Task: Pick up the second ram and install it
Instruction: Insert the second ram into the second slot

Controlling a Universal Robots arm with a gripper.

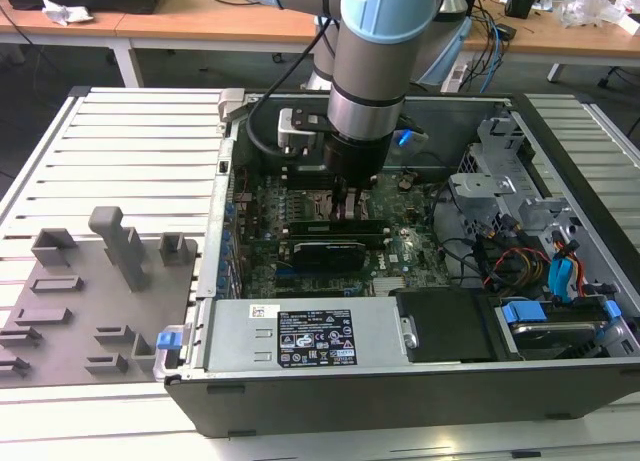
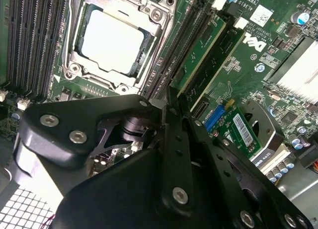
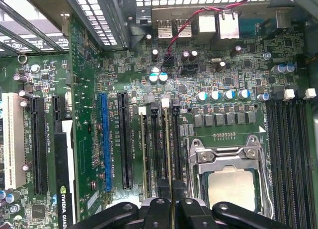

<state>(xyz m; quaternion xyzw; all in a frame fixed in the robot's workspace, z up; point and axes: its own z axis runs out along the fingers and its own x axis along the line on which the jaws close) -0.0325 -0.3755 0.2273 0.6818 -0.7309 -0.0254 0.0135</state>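
Note:
My gripper (image 1: 345, 209) reaches down into the open computer case (image 1: 400, 401), over the memory slots beside the processor socket (image 3: 231, 184). In the first wrist view its two black fingers (image 3: 160, 209) are closed on either side of a thin green stick, the second ram (image 3: 169, 154), which stands on edge in a slot. In the second wrist view the gripper (image 2: 175, 102) meets the near end of that ram (image 2: 198, 52). Another green stick (image 2: 226, 57) stands in a neighbouring slot (image 3: 144, 154).
The green motherboard (image 3: 223, 70) lies flat in the case, with free black slots (image 3: 290, 154) past the socket. A black card (image 1: 325, 253) sits near the gripper. Cables and drive bays (image 1: 540, 271) fill the exterior view's right. A grey tray (image 1: 100, 291) lies outside, at its left.

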